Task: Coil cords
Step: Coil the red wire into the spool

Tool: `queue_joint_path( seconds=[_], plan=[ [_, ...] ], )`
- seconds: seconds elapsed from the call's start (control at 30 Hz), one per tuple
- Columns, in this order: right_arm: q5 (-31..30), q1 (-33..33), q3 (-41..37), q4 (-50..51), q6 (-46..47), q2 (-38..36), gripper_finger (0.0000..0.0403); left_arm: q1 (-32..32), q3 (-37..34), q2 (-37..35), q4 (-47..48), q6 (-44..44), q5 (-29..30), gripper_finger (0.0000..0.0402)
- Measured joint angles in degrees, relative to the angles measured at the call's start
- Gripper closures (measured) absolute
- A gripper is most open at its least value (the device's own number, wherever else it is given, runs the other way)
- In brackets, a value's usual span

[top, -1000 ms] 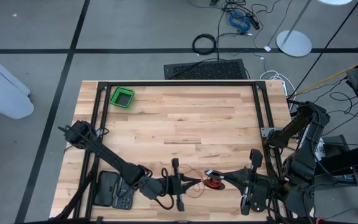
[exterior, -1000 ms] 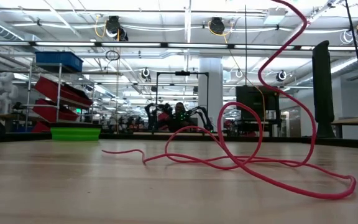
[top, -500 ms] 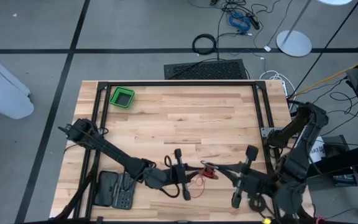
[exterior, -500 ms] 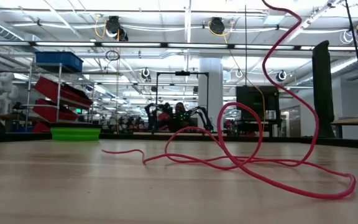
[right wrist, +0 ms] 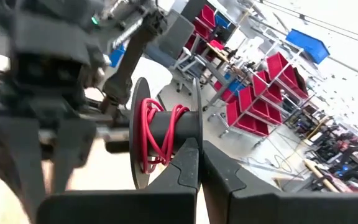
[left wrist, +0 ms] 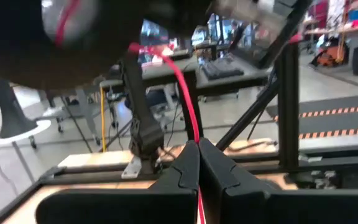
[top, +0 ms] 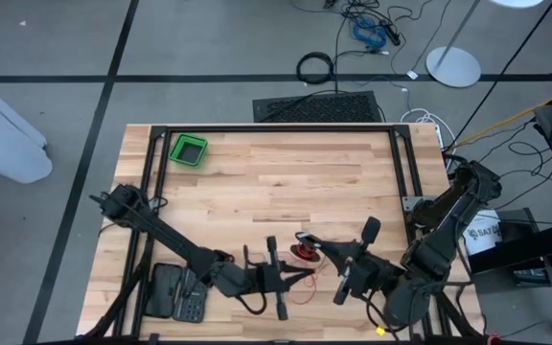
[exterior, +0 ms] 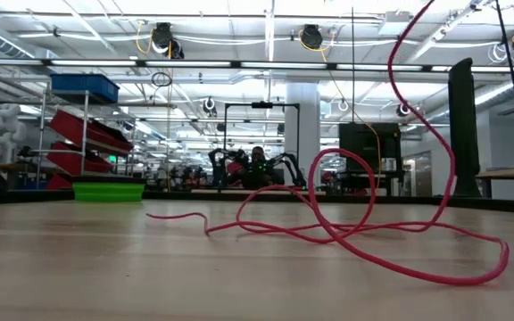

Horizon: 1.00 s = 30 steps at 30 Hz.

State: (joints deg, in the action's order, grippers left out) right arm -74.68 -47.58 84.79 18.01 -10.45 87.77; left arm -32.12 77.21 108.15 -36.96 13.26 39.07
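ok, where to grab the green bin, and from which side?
One side wall at the rim of the green bin, coming straight down from above: it sits upright with its open top up, so one finger likely fits inside, one outside.

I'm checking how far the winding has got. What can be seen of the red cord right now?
The thin red flexible cord lies in loose, tangled loops on the light wooden table, one strand rising out of the low view's top. Part is already wound in several turns round a small black flanged spool, held in the shut right tool. A slack stretch runs between the closed fingers of the left tool. In the high view it sits near the table's front edge, between both arms.
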Motion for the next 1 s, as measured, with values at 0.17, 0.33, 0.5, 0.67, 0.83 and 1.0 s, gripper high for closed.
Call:
queue_joint_path(
  seconds=[0.17, 0.33, 0.5, 0.67, 0.83, 1.0],
  plan=[
    [0.02, 0.00, 0.00, 2.15, 0.41, -0.01, 0.0403, -1.73, 0.00, -1.65, -0.45, 1.13, 0.20, 0.0401],
    [0.01, -0.04, 0.00, 3.55, 0.09, -0.02, 0.0403, -3.21, 0.00, -2.73, -0.36, 3.82, 0.94, 0.0401],
    [0.01, -0.04, 0.00, 4.92, -0.12, -0.02, 0.0403, -4.41, 0.00, -3.32, -0.37, 5.91, 3.30, 0.0401],
    [1.62, -0.04, 0.00, 5.24, -0.31, -0.02, 0.0403, -5.15, 0.00, -3.34, -2.00, 8.61, 4.87, 0.0401],
    [3.13, -0.04, 0.00, 5.39, -0.73, -0.02, 0.0403, -5.20, 0.00, -3.34, -2.76, 8.70, 4.92, 0.0401],
    [4.12, -0.04, 0.00, 5.95, -0.73, -0.04, 0.0403, -5.20, 0.02, -3.34, -3.17, 8.68, 4.92, 0.0401]
  ],
)
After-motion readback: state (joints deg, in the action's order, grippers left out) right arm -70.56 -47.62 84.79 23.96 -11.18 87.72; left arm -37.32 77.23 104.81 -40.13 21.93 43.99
